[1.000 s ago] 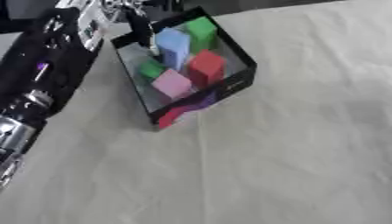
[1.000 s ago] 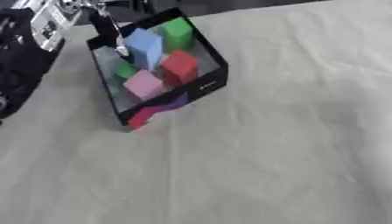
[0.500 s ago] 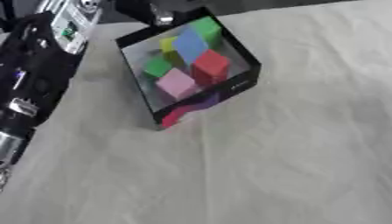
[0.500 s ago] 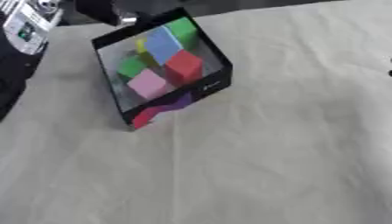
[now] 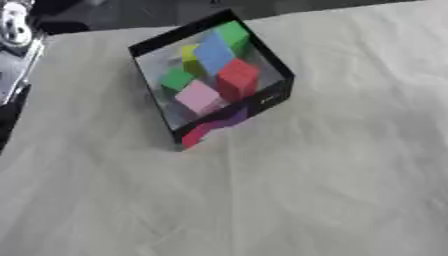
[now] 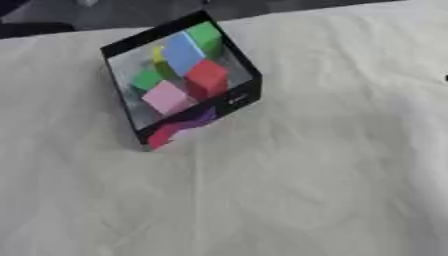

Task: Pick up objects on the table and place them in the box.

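A black square box with thin walls and a pale floor sits askew on the wrinkled off-white cloth covering the table, toward the far left. Inside lie matte blocks: a pink cube, a red cube, a blue block, two green ones and a yellow piece. The robot's left arm shows at the left edge; its fingers are out of sight, so I cannot tell their state.

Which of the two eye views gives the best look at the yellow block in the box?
The left eye view: the yellow block shows a full face beside the blue block inside the box. In the right eye view only a thin yellow sliver peeks out behind the blue one.
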Robot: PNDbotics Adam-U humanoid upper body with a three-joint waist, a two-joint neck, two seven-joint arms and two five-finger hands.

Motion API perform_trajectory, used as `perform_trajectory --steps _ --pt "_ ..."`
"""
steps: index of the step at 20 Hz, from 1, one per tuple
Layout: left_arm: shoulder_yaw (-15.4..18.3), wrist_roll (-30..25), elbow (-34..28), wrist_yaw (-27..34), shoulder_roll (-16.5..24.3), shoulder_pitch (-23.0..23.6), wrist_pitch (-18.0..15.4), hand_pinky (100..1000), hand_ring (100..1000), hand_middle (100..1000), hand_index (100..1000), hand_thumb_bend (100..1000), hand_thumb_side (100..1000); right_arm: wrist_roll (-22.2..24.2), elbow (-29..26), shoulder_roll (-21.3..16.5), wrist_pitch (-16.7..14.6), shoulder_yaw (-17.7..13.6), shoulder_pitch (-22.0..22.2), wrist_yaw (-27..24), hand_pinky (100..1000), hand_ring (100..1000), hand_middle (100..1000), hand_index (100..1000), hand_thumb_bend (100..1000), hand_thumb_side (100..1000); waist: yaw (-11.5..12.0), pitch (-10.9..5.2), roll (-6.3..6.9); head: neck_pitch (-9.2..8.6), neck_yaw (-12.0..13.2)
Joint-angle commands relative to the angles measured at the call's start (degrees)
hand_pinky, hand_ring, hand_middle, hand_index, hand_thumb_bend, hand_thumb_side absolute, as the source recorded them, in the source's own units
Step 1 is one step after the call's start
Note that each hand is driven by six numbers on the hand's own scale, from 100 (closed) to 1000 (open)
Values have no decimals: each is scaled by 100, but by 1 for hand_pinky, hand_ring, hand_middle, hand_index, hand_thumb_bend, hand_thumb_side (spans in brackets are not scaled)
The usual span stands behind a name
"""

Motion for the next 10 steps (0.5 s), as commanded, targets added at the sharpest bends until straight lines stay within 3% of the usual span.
perform_trajectory --steps 1,4,7,10 --pt "240 472 -566 545 104 312 -30 758 705 697 784 367 673 -93 -160 -180 -42 -84 -79 77 737 795 682 788 100 686 8 -174 -104 -80 5" --pt "363 729 -819 801 -32 797 -107 756 674 678 803 331 665 -134 -186 -170 -55 -117 -73 130 735 795 680 787 100 683 24 -170 -110 -72 8" --pt "474 876 -895 1018 -225 1184 -201 755 677 683 797 350 666 -143 -210 -156 -57 -142 -65 227 735 796 681 788 100 665 39 -178 -118 -19 -64" --pt "548 1080 -800 1250 -388 1445 -257 755 680 685 801 301 800 -155 -225 -139 -67 -151 -60 324 735 794 679 786 100 666 39 -192 -114 -5 -38"
